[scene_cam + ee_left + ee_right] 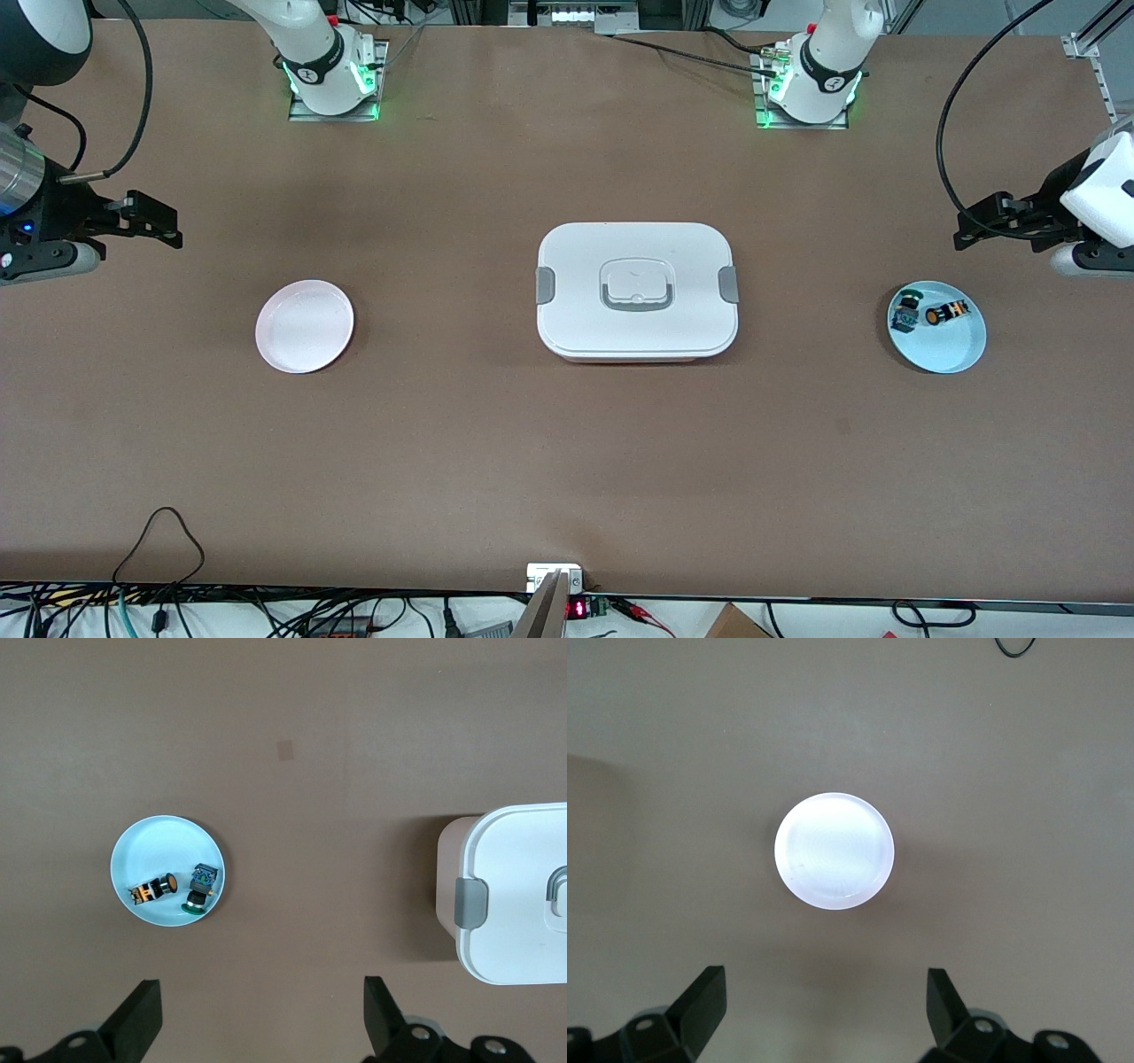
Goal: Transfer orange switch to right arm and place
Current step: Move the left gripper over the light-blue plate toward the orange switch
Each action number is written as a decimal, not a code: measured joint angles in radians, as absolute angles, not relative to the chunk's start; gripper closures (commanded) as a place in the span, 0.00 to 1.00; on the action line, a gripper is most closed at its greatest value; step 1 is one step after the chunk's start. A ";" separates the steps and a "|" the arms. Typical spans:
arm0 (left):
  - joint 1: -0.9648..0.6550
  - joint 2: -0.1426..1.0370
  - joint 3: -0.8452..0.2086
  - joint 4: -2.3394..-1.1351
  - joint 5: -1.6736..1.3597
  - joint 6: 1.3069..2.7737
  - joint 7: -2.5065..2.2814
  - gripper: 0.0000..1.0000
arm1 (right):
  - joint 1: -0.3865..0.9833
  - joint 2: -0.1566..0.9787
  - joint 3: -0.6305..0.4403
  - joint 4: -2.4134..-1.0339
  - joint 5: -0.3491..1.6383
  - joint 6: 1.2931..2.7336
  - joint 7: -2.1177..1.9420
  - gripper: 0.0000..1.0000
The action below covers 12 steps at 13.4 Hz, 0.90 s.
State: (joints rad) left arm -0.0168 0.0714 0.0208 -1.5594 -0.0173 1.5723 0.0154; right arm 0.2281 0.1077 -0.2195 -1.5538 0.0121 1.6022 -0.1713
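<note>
A: Where does the orange switch [946, 313] sit?

B: It lies on its side in the light blue plate [957, 356] toward the left arm's end of the table, just beside the green and blue switch [905, 312]. In the left wrist view the two are close but seem just apart, which should let fingers come down around the orange one alone.

A: And the left gripper [963, 229]?

B: It hangs in the air at that end of the table, near the blue plate but not directly over the switches. Its fingers [137, 1020] stand wide apart and hold nothing. That spread suits a small part approached from above.

A: Why is the right arm so far off?

B: It waits. The right gripper [168, 226] hovers toward its own end, fingers [702, 999] spread and empty, with the pink plate [305, 326] in plain view of its wrist camera. That plate is bare, so it is likely the drop-off.

A: The white lidded box [636, 291] between the plates?

B: It sits mid-table with its lid on and side latches down. It seems no part of this job, yet the handover probably happens somewhere above it, since neither arm would reach the other's plate comfortably.

A: So how far along is the task?

B: By the look of it, nothing is picked yet. The next move calls for the left gripper to descend on the orange switch without nudging its neighbour.
</note>
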 measured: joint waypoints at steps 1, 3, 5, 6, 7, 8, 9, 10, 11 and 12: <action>-0.017 0.071 0.021 -1.559 -0.017 1.572 0.015 0.00 | 0.228 0.108 -0.220 -1.554 0.012 1.602 -0.171 0.00; -0.017 0.071 0.021 -1.559 -0.017 1.572 0.015 0.00 | 0.228 0.108 -0.220 -1.554 0.012 1.602 -0.171 0.00; -0.017 0.071 0.021 -1.559 -0.017 1.572 0.015 0.00 | 0.228 0.108 -0.220 -1.554 0.012 1.602 -0.171 0.00; -0.017 0.071 0.024 -1.559 -0.017 1.572 0.015 0.00 | 0.228 0.108 -0.220 -1.554 0.012 1.602 -0.171 0.00; -0.015 0.072 0.028 -1.560 -0.017 1.570 0.015 0.00 | 0.228 0.108 -0.220 -1.554 0.012 1.602 -0.171 0.00; -0.009 0.075 0.032 -1.564 -0.017 1.567 0.015 0.00 | 0.228 0.108 -0.220 -1.554 0.012 1.602 -0.171 0.00; 0.001 0.081 0.037 -1.570 -0.017 1.567 0.015 0.00 | 0.228 0.108 -0.220 -1.554 0.012 1.602 -0.171 0.00; 0.019 0.092 0.039 -1.574 -0.018 1.567 0.015 0.00 | 0.228 0.108 -0.220 -1.554 0.012 1.602 -0.171 0.00; 0.042 0.107 0.040 -1.577 -0.024 1.567 0.015 0.00 | 0.228 0.108 -0.220 -1.554 0.012 1.602 -0.171 0.00; 0.063 0.123 0.041 -1.581 -0.037 1.567 0.016 0.00 | 0.228 0.108 -0.220 -1.554 0.012 1.602 -0.171 0.00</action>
